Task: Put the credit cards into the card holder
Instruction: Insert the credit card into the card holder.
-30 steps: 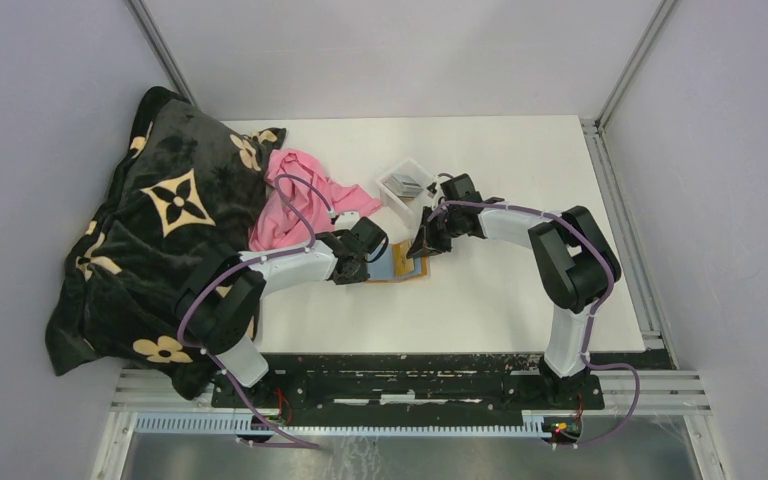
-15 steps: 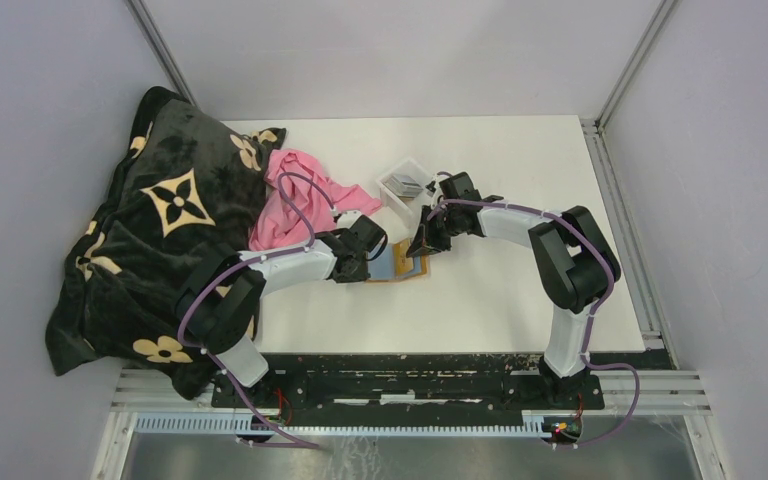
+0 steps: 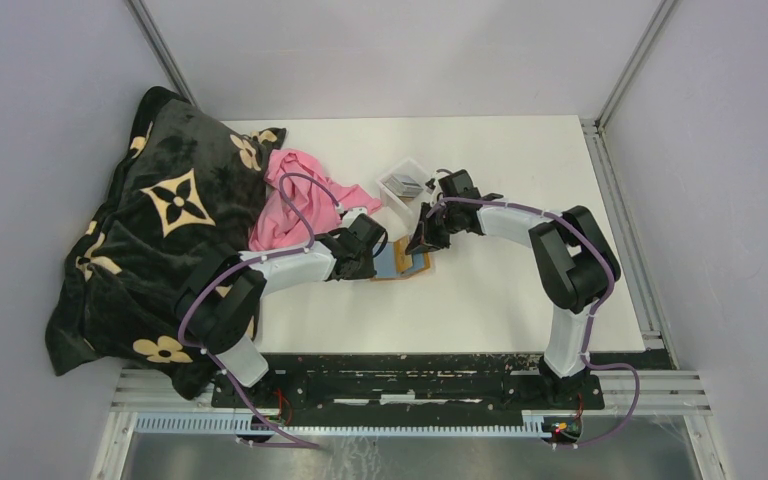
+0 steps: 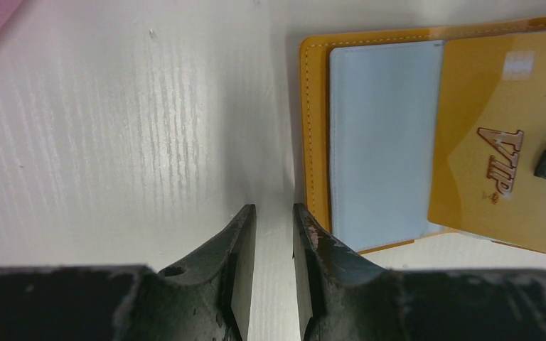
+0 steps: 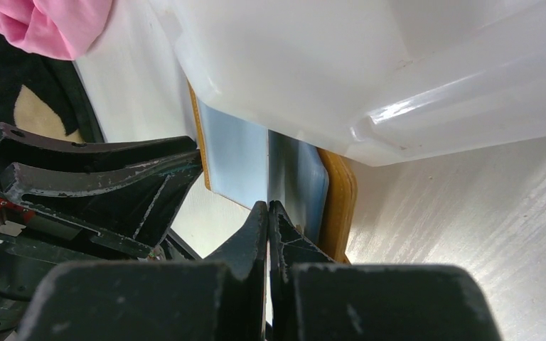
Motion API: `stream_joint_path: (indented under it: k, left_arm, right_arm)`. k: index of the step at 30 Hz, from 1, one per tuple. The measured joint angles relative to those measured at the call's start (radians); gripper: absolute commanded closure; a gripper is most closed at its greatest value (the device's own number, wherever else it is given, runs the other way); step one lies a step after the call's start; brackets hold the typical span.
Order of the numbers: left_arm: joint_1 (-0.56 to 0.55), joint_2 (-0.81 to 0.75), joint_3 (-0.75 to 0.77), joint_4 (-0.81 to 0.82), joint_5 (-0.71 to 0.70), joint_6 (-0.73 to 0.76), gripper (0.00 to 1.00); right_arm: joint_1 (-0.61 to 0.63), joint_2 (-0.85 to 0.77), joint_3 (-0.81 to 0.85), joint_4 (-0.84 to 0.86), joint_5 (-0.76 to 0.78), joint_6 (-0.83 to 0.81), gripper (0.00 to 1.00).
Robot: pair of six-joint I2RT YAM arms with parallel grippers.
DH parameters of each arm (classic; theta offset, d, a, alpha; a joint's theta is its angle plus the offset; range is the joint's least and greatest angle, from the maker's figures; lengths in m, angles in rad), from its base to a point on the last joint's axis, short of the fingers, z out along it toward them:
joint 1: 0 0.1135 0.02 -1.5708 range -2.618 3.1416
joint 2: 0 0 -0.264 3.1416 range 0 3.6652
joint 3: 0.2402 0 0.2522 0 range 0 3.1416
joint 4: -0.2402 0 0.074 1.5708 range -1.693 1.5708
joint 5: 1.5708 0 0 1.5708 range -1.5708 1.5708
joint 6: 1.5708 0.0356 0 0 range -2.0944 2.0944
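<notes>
At table (image 3: 520, 290) centre, left gripper (image 4: 274, 210) narrowly spread, empty, edged nearer the card holder (image 4: 314, 128) at its 3 o'clock, right gripper (image 5: 268, 207) pressed together, tip on the holder, credit cards (image 3: 403, 184) at 12 o'clock in clear tray (image 5: 291, 64).

There is one white table (image 3: 500, 290) and two robot arms, a left arm (image 3: 280, 268) and a right arm (image 3: 560, 250). Each ends in one two-finger gripper, so there are two: the left gripper (image 4: 274, 213) and the right gripper (image 5: 268, 209). There is one orange card holder (image 4: 313, 106), showing one gold VIP card (image 4: 498, 128) and two pale blue panels (image 4: 380, 135). One clear plastic tray (image 5: 327, 64) holds one small stack of cards (image 3: 401, 184); how many are in it cannot be told. There is one pink cloth (image 3: 290, 200) and one black flower-patterned blanket (image 3: 150, 230).
</notes>
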Motion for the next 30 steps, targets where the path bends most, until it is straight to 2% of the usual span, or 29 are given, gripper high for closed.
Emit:
stream_joint_path:
  k: [30]
  left_arm:
    - [0.000, 0.001, -0.014, 0.056, 0.032, 0.001, 0.69]
  right_arm:
    - [0.008, 0.000, -0.031, 0.006, 0.006, 0.002, 0.99]
